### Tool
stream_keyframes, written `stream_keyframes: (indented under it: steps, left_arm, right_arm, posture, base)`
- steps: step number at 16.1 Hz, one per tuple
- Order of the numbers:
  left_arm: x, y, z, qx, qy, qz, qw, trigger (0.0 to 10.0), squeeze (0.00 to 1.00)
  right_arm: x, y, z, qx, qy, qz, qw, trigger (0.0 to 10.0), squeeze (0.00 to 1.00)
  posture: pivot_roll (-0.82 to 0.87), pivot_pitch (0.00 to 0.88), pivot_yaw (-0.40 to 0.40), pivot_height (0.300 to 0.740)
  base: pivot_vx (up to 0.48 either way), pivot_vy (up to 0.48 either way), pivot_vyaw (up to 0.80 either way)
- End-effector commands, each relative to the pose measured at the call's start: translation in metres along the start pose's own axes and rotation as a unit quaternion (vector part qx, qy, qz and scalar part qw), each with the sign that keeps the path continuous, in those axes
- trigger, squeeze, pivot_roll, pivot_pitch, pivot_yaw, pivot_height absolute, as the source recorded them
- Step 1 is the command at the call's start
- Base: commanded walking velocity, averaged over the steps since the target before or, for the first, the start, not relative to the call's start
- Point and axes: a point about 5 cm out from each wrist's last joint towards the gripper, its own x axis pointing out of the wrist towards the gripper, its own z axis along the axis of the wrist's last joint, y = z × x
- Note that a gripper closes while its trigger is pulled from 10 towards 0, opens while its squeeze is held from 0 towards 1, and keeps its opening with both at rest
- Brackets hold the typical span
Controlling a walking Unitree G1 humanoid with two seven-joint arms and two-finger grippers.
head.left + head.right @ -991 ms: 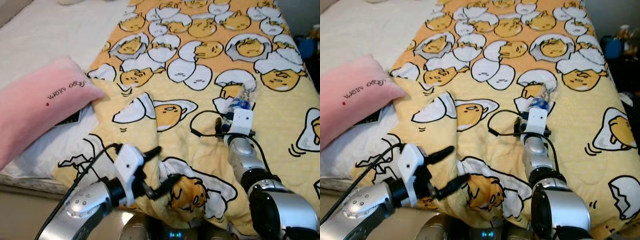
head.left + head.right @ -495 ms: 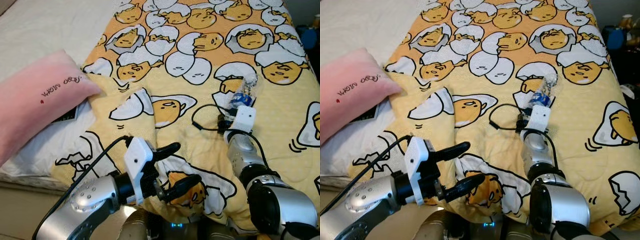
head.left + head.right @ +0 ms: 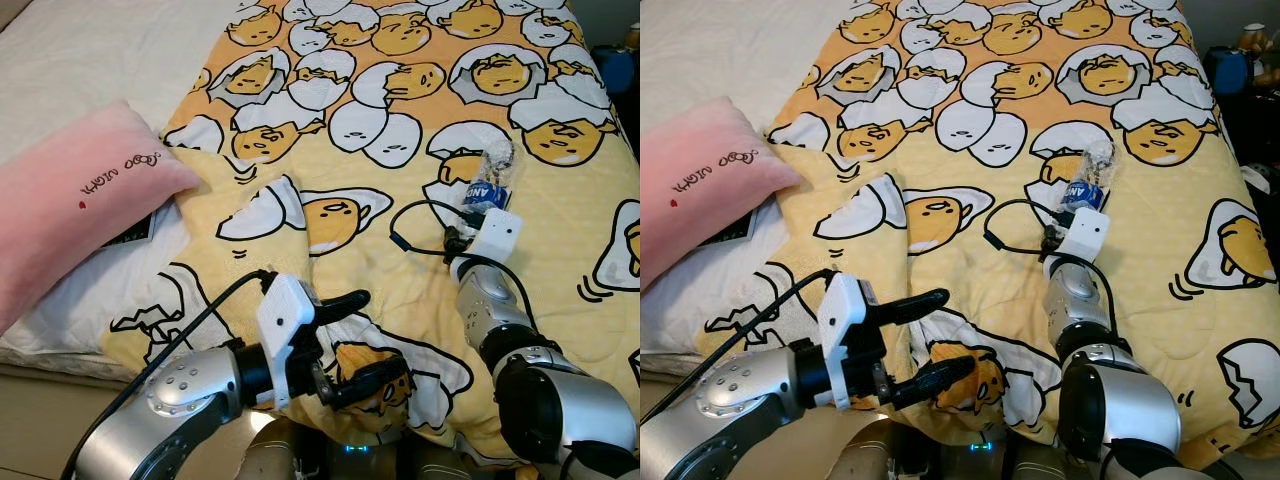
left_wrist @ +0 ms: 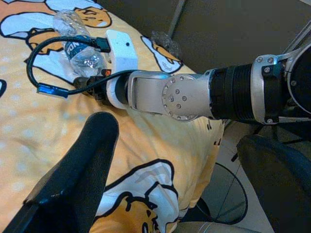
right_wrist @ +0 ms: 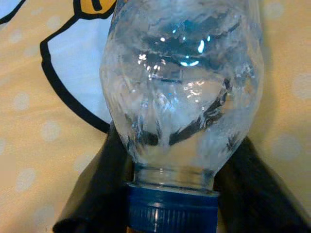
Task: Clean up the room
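Note:
A crushed clear plastic bottle [image 3: 490, 180] with a blue label and blue cap lies on the yellow egg-print blanket [image 3: 360, 150]. My right gripper [image 5: 170, 160] reaches forward over the blanket and is shut on the bottle. Its black fingers [image 5: 97, 189] press either side of the neck, and the cap sits close to the wrist. In the left wrist view the bottle [image 4: 77, 43] lies just past the right wrist. My left gripper [image 3: 380, 333] hovers open over the blanket's near edge, holding nothing.
A pink pillow [image 3: 70, 215] rests at the left on a white pillow [image 3: 110, 290] and the white sheet [image 3: 110, 50]. A black cable [image 3: 420, 225] loops from the right wrist. Dark clutter [image 3: 1230, 75] stands beyond the bed's right side, and a dark chair [image 4: 277, 179] beside it.
My left arm has swung in and rightward over the blanket's near edge, its fingers staying open. The right gripper stays at the bottle. The camera has shifted slightly.

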Motion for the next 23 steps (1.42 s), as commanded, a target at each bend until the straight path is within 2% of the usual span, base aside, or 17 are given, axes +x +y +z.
stream_keyframes:
  steps: [1,5,9,11,13,15,17,20,21,23]
  left_arm:
    - [0.002,-0.001,-0.003,-0.009,0.004,-0.016,1.000,10.0,0.00]
    - [0.011,0.016,-0.007,-0.024,0.000,0.003,1.000,10.0,0.00]
    - [0.027,0.030,-0.011,-0.014,-0.010,0.004,1.000,10.0,0.00]
    - [0.035,0.037,-0.011,-0.002,-0.019,0.006,1.000,10.0,0.00]
    - [0.044,0.047,-0.010,0.016,-0.022,0.023,0.999,10.0,0.00]
    - [0.057,0.065,-0.009,0.030,-0.021,0.066,0.997,10.0,0.00]
    - [0.066,0.079,-0.014,0.026,-0.019,0.104,0.994,10.0,0.00]
    - [0.075,0.088,-0.022,0.009,-0.022,0.130,0.991,10.0,0.00]
    - [0.075,0.097,-0.027,-0.005,-0.027,0.160,0.987,10.0,0.00]
    - [0.073,0.106,-0.033,-0.030,-0.034,0.194,0.980,10.0,0.00]
  right_arm:
    - [-0.002,0.000,-0.013,0.005,0.035,0.001,0.999,0.0,0.00]
    - [-0.001,0.000,-0.008,-0.001,0.025,0.002,1.000,0.0,0.00]
    - [0.001,0.002,0.004,-0.011,-0.009,0.013,1.000,0.0,0.00]
    - [0.001,-0.004,0.012,-0.003,-0.033,0.003,0.999,0.0,0.00]
    - [0.001,-0.009,0.020,-0.003,-0.064,-0.008,0.998,0.0,0.00]
    - [-0.004,-0.016,0.026,-0.031,-0.119,-0.011,0.992,0.0,0.00]
    - [-0.019,-0.026,0.018,-0.071,-0.163,-0.012,0.984,0.0,0.00]
    - [-0.056,-0.047,0.002,-0.106,-0.205,-0.042,0.972,0.0,0.00]
    - [-0.078,-0.060,-0.003,-0.120,-0.228,-0.063,0.964,0.0,0.00]
    - [-0.094,-0.067,-0.005,-0.126,-0.239,-0.067,0.961,0.0,0.00]
  posture:
    - [0.20,0.215,0.142,0.730]
    - [0.17,0.153,0.145,0.730]
    - [0.09,0.065,0.151,0.730]
    - [0.02,0.009,0.154,0.730]
    - [-0.02,0.000,0.152,0.730]
    - [-0.10,0.000,0.161,0.730]
    - [-0.18,0.000,0.178,0.730]
    - [-0.26,0.000,0.205,0.730]
    - [-0.32,0.000,0.214,0.730]
    - [-0.33,0.000,0.208,0.730]
  base:
    - [0.000,0.000,0.00]
    - [0.000,0.000,0.00]
    - [0.000,0.000,0.00]
    - [0.000,0.000,0.00]
    - [0.000,0.000,0.00]
    - [0.000,0.000,0.00]
    - [0.000,0.000,0.00]
    - [0.000,0.000,0.00]
    - [0.000,0.000,0.00]
    - [0.000,0.000,0.00]
